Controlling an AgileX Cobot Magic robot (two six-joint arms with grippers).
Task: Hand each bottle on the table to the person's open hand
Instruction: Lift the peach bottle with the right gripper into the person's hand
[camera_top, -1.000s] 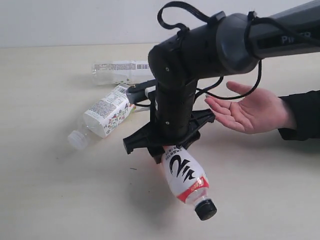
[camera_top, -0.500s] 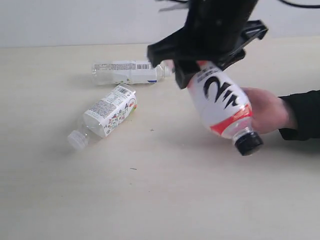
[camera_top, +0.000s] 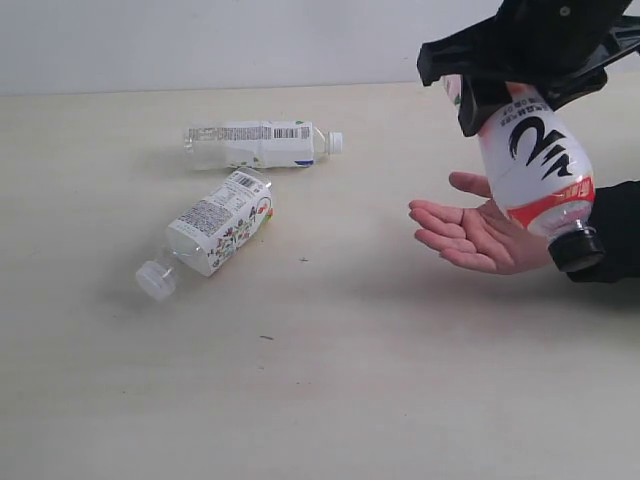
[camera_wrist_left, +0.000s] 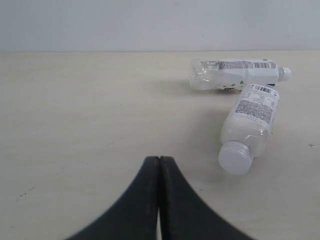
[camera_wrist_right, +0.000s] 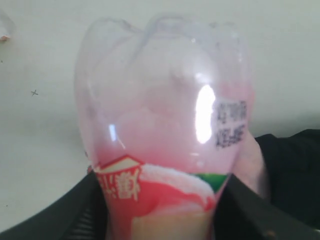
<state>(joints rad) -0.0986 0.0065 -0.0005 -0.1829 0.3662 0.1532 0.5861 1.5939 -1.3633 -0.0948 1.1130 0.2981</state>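
Note:
The pink-white bottle (camera_top: 535, 165) hangs tilted with its black cap (camera_top: 575, 248) down, and my right gripper (camera_top: 500, 105) is shut on its base end. It is just above the wrist end of the person's open hand (camera_top: 470, 235), palm up; contact cannot be told. In the right wrist view the bottle (camera_wrist_right: 165, 115) fills the frame between the right gripper (camera_wrist_right: 160, 210) fingers, with the hand (camera_wrist_right: 250, 160) behind. Two white-labelled bottles (camera_top: 255, 144) (camera_top: 215, 225) lie on the table (camera_top: 330, 380). My left gripper (camera_wrist_left: 159, 159) is shut and empty, short of the nearer bottle (camera_wrist_left: 250, 120). The green-blue bottle is out of view.
The person's black sleeve (camera_top: 615, 225) enters from the right edge. A pale wall (camera_top: 200, 40) runs behind the table's far edge. In the left wrist view the far bottle (camera_wrist_left: 232, 74) lies crosswise beyond the nearer one.
My right gripper lifted the pink-white bottle off the table's middle and carried it up and right, to above the person's hand. The two lying bottles did not move.

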